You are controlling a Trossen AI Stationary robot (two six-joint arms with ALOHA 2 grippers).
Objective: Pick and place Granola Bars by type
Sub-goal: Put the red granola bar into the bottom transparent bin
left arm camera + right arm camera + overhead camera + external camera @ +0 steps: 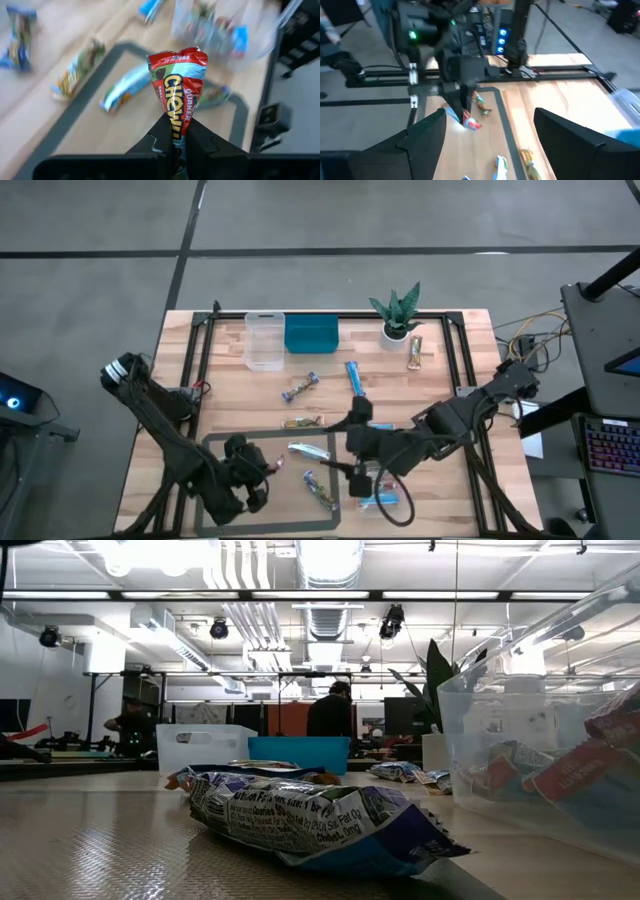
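Left wrist view showed the left tool (175, 132) clamped on a red bar (177, 82), pinched by its lower end so it stood up between the two dark fingers. From above, that tool (262, 468) was over the near left part of the table (230, 390), inside a dark frame (215, 442) that lay flat on the wood. A silvery-white bar (308, 449) and a mixed-color bar (320, 490) lay inside that frame too.

The right tool (352, 472) was just beside the frame's right edge, and its fingers (570, 142) were wide apart with nothing between them. A clear tub (385, 492) sat close by it at the near edge of the table. It had blue and red bars in it. The low view showed this tub (540, 765) up close on the right, with wrapped bars piled inside.

More bars lay loose on the table: a blue bar (353, 376), a twisted bar (299, 388), a brown-green bar (303, 421) and a gold bar (415, 352). At the far side stood a second clear tub (264, 340), touching a teal bin (311, 334). I could not tell what was in those two. A small potted plant (396, 313) stood near the bin.
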